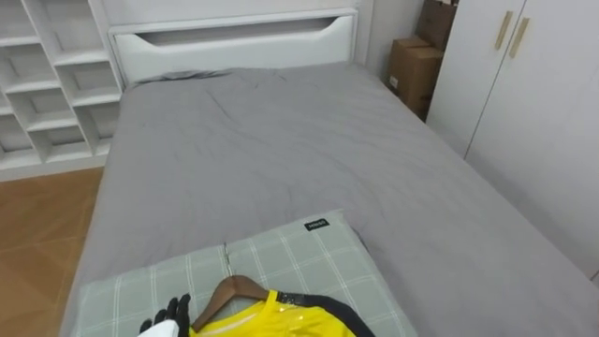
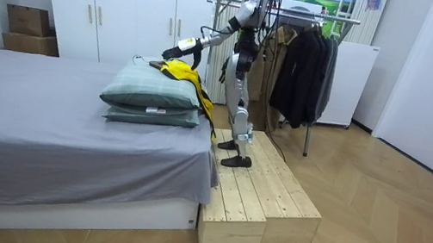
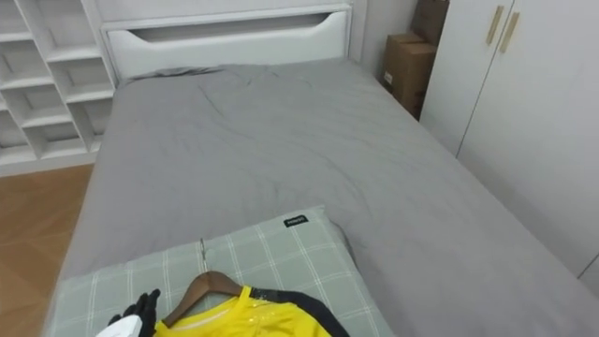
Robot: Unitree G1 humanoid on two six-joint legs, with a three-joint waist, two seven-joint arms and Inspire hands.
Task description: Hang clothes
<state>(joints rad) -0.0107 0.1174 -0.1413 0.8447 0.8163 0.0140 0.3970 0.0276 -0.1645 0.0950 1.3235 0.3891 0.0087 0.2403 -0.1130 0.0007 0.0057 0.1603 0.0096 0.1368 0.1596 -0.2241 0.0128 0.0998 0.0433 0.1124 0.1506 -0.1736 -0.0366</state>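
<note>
Grey-sheeted bed with stacked pillows at its near end

The sheet runs, lightly creased, to the white headboard at the far end. Two green checked pillows lie one on the other at the near end, toward the left: the top pillow rests squarely on the lower pillow. On the top one lies a yellow garment on a wooden hanger, its near part trailing over the bed's edge.
</note>
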